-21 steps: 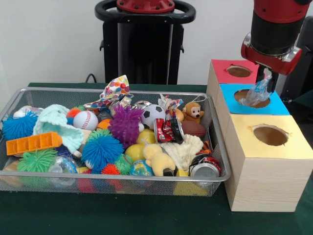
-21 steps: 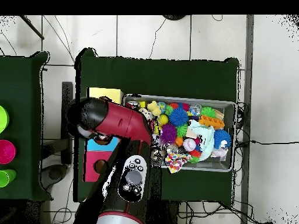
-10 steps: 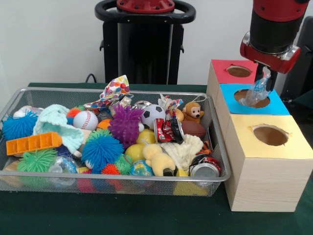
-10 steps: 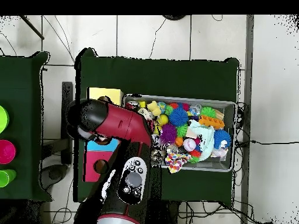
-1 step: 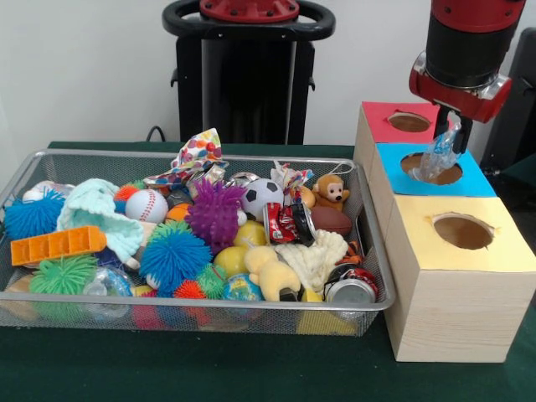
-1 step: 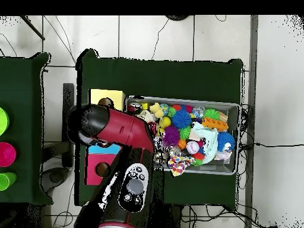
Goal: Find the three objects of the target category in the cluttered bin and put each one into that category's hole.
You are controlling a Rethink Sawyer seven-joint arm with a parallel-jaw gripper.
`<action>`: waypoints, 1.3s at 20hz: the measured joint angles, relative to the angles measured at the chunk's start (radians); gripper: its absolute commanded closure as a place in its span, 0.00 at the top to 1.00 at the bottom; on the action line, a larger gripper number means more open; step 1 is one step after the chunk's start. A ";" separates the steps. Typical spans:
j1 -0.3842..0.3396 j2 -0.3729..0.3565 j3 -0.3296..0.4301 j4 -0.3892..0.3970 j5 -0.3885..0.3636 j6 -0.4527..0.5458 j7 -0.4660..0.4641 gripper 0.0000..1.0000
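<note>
Note the crumpled clear plastic piece — it hangs over the blue box's hole, pinched in the closed gripper. You will find the wire bin of toys at 9 o'clock from that box.
</note>
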 measured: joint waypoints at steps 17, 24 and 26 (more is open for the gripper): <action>0.001 -0.009 -0.001 0.007 0.000 -0.023 0.000 0.00; 0.004 -0.009 -0.004 0.007 0.000 -0.024 0.000 0.00; 0.005 -0.009 -0.005 0.007 0.000 -0.025 0.000 0.00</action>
